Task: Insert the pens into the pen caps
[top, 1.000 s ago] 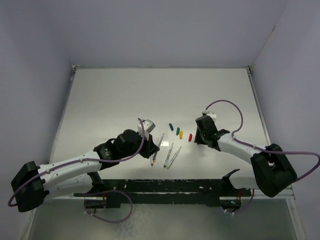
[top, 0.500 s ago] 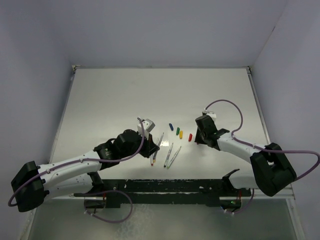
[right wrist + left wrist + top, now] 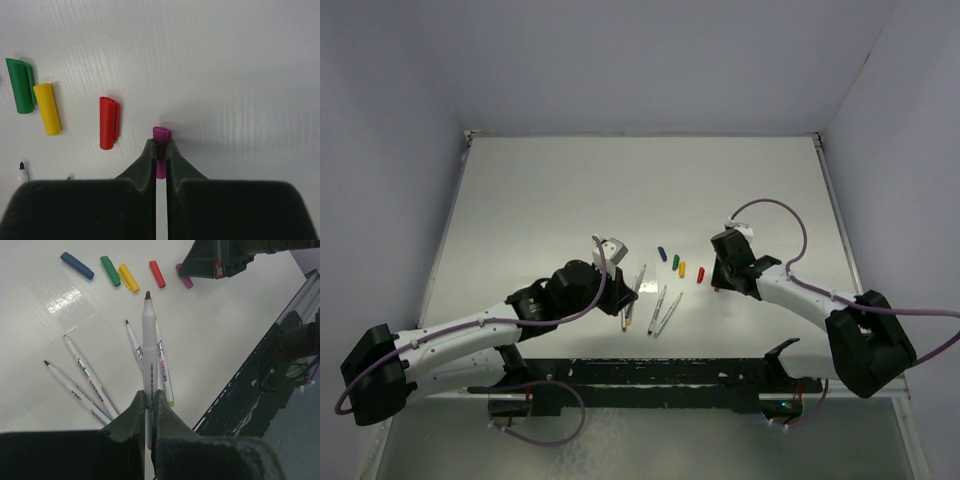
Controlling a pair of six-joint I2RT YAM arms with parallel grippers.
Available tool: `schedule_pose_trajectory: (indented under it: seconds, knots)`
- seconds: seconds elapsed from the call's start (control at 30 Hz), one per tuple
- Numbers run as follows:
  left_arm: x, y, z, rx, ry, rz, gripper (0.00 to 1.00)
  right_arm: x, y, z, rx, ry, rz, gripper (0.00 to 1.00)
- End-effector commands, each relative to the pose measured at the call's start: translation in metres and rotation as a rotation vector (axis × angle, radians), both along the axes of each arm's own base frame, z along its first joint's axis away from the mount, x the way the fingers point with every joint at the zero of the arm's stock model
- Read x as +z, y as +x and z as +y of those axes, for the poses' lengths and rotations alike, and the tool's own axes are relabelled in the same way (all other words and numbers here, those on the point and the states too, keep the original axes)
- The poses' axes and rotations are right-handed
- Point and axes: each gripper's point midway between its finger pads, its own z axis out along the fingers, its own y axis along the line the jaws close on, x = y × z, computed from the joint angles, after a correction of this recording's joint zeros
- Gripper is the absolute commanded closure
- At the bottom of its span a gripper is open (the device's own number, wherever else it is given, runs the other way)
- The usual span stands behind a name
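Two grips are now set: the right gripper [image 3: 160, 147] has just pinched shut on the purple cap [image 3: 161, 134], which lies on the surface [image 3: 240, 60] beside the red cap [image 3: 108, 122], while the left gripper [image 3: 150, 399] stays clenched on one pen [image 3: 149, 340], its tip aimed toward the caps. A second ago the right jaws stood apart around that cap — otherwise both arms sit almost where they were. With cap and pen both held, bringing them together looks like the next step — four other pens [image 3: 82, 371] lie loose nearby.

Left gripper [image 3: 149, 400] pinching a pen [image 3: 149, 345]
Its dark tip points toward the red cap [image 3: 157, 274]; four more pens [image 3: 80, 367] lie on the table [image 3: 225, 330] beneath.
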Motion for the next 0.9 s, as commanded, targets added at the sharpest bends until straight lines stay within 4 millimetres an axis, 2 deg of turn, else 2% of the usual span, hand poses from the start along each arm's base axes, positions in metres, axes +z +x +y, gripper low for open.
schedule_pose_trajectory:
  seconds: [0.0,0.2,0.3,0.4,0.53,0.67,0.87]
  knots:
    - [0.016,0.001,-0.012,-0.017,-0.090,-0.036,1.00,0.035,0.008,0.006,0.062,0.025,-0.100,1.00]
    - [0.028,-0.001,-0.031,-0.080,-0.201,-0.081,1.00,0.127,0.038,0.035,0.174,0.197,-0.448,1.00]
    - [0.035,-0.002,-0.042,-0.109,-0.276,-0.096,1.00,0.164,0.041,0.050,0.235,0.292,-0.581,1.00]
    - [0.038,-0.004,-0.052,-0.135,-0.344,-0.095,1.00,0.191,0.038,0.063,0.295,0.385,-0.690,1.00]
    - [0.038,-0.006,-0.062,-0.160,-0.402,-0.076,1.00,0.220,0.034,0.081,0.367,0.496,-0.795,1.00]
    - [0.048,-0.005,-0.067,-0.166,-0.446,-0.077,1.00,0.240,0.028,0.096,0.431,0.594,-0.875,1.00]
    - [0.060,0.002,-0.068,-0.138,-0.444,-0.106,1.00,0.246,0.022,0.113,0.496,0.690,-0.898,1.00]
